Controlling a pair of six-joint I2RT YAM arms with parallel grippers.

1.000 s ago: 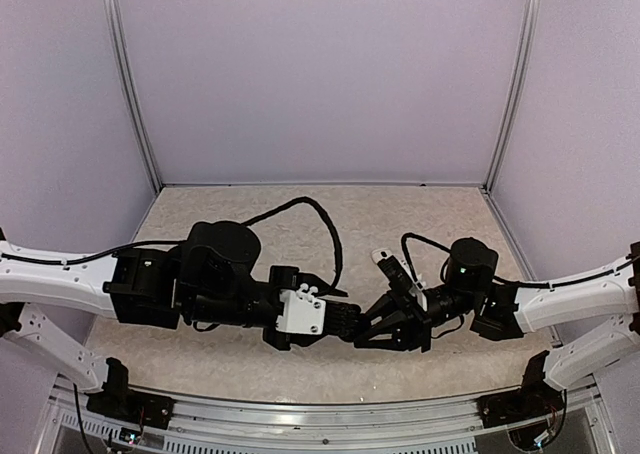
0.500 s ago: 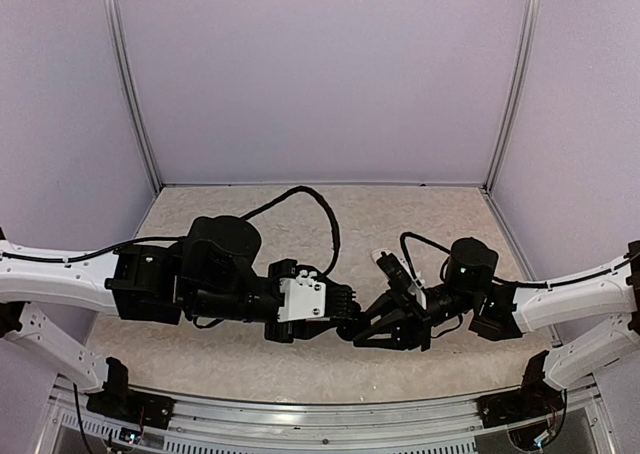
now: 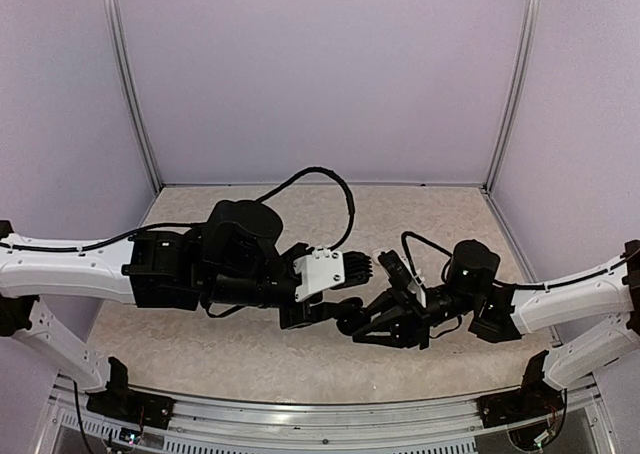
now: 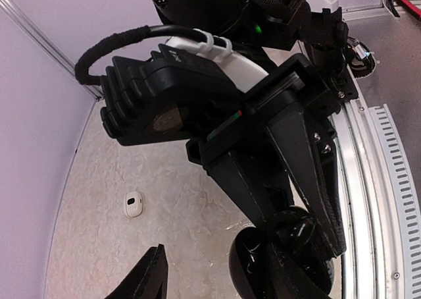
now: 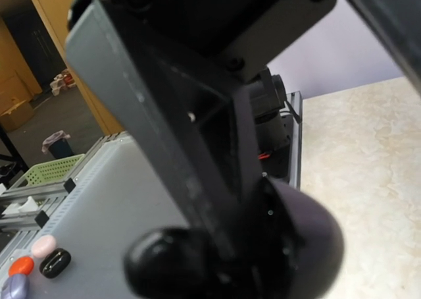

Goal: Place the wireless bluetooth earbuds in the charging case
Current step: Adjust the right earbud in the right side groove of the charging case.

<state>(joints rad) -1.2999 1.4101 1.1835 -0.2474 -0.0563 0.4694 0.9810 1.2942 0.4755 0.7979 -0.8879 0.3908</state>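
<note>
over the near middle of the surface (image 3: 440, 224) the 2 arms meet tip to tip, the right tool (image 3: 372, 324) clamped tight on the round black charging case (image 4: 283, 259), likely steadying it for loading, the left tool (image 3: 335, 314) about half open and apparently empty beside it, while 1 white earbud (image 4: 133, 204) lies well apart on the surface, not yet inserted.

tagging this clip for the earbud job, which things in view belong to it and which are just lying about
Job:
white earbud, lying on the table
black case, clamped in the jaws of the right gripper

Lying about:
green basket
cardboard box
coloured bits on the grey surface off the table
</note>
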